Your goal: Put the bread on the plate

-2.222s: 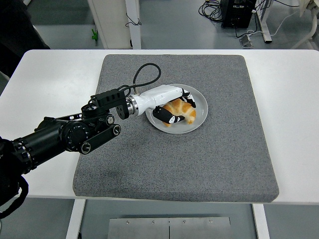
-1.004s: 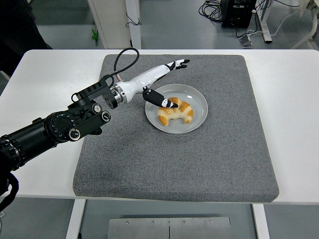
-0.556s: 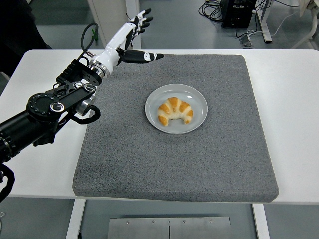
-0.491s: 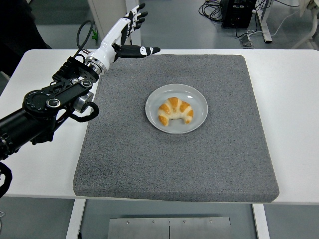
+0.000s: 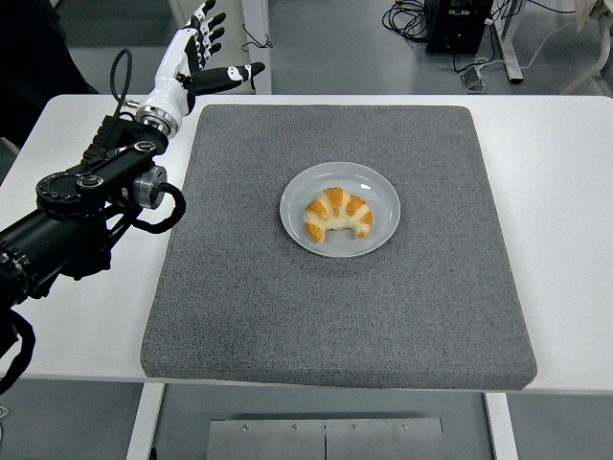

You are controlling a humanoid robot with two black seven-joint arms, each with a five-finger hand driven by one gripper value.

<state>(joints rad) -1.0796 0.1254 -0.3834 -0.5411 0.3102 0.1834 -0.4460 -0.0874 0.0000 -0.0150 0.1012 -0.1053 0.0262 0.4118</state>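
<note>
The left arm (image 5: pixel 86 196) comes in from the left edge and rises toward the upper left. Its white left hand (image 5: pixel 185 59) is raised high, fingers (image 5: pixel 203 19) spread and pointing up, thumb out to the side, holding nothing.

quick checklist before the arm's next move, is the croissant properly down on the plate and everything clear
1. Croissant lies on the plate: ok.
2. Croissant sits inside the rim, nothing hanging over: ok.
3. Plate rests flat on the grey mat, well away from its edges: ok.
4. Left robot hand is empty, fingers spread: ok.
5. Left robot hand is clear of the plate, up by the mat's far left corner: ok.
6. Right arm's position: cannot tell, it is out of view.
</note>
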